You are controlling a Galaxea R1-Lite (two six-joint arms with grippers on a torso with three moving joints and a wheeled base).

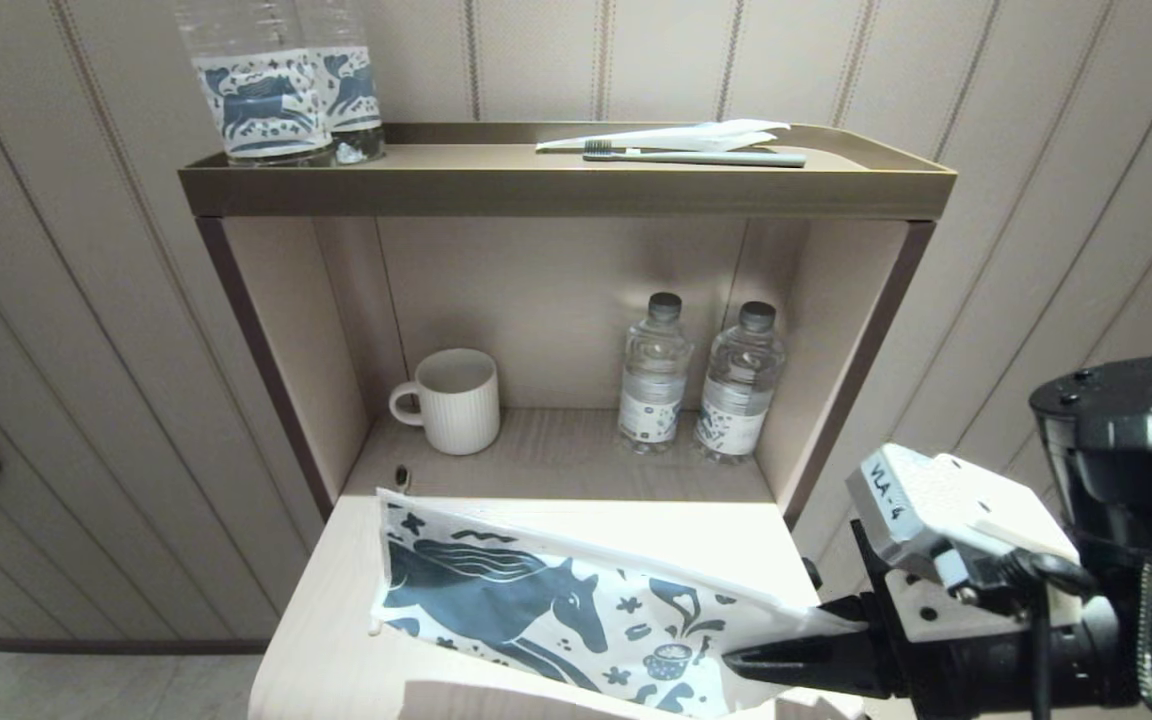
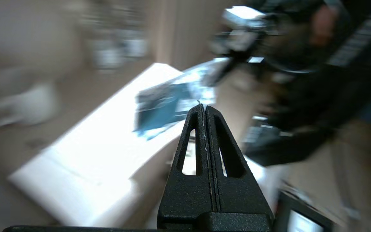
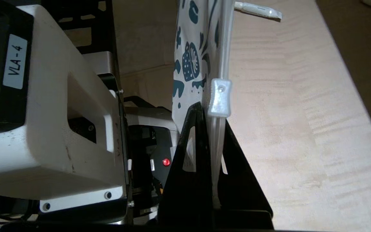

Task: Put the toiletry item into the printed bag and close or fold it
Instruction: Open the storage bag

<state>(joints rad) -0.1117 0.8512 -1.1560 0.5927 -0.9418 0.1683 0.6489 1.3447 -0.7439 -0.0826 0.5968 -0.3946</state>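
Observation:
The printed bag (image 1: 536,600) stands tilted on its edge over the pale counter (image 1: 326,640), blue horse facing me. My right gripper (image 1: 746,660) is shut on the bag's right end, pinching the zip edge (image 3: 213,112) just behind the white slider (image 3: 219,98). A slim white stick (image 3: 258,9), apparently the toiletry item, pokes out past the bag's far end. A small black tip (image 1: 401,475) shows beyond the bag's far left corner. I cannot tell whether the item sits inside the bag. My left gripper (image 2: 203,108) is shut and empty, off the counter's edge, outside the head view.
On the cabinet's top tray (image 1: 566,190) lie a grey-green toothbrush (image 1: 696,157) with a white wrapper (image 1: 706,135) and two horse-label bottles (image 1: 276,90). In the open shelf stand a white mug (image 1: 451,400) and two water bottles (image 1: 653,375).

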